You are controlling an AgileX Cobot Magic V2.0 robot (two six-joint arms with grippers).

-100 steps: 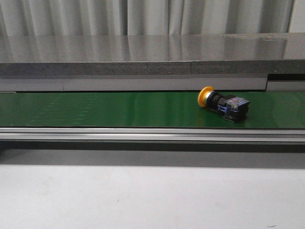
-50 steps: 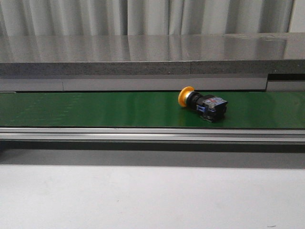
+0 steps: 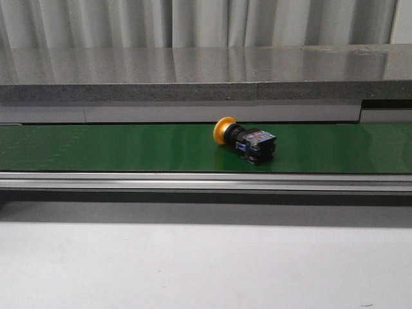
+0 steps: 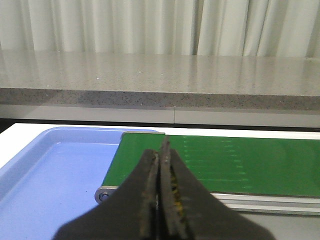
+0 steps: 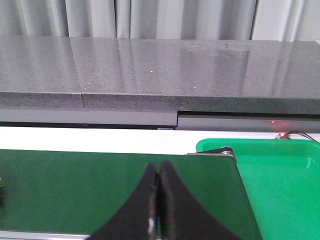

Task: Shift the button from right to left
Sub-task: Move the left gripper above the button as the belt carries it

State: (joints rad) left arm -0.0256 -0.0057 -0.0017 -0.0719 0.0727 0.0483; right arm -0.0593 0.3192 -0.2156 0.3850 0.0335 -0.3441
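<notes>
The button (image 3: 244,140) lies on its side on the green conveyor belt (image 3: 96,148), near the middle of the front view, its yellow-orange cap pointing left and its black body with blue and red marks to the right. Neither gripper shows in the front view. My left gripper (image 4: 161,150) is shut and empty, over the belt's left end (image 4: 240,160). My right gripper (image 5: 160,167) is shut and empty, over the belt's right end (image 5: 75,185). A sliver of the button's body shows at the edge of the right wrist view (image 5: 1,192).
A blue tray (image 4: 50,175) sits past the belt's left end. A green tray (image 5: 280,180) sits past its right end. A grey stone ledge (image 3: 206,71) runs behind the belt, an aluminium rail (image 3: 206,181) in front, then white table (image 3: 206,270).
The button has travelled left along the belt, from the right part to about the middle, keeping the same lie.
</notes>
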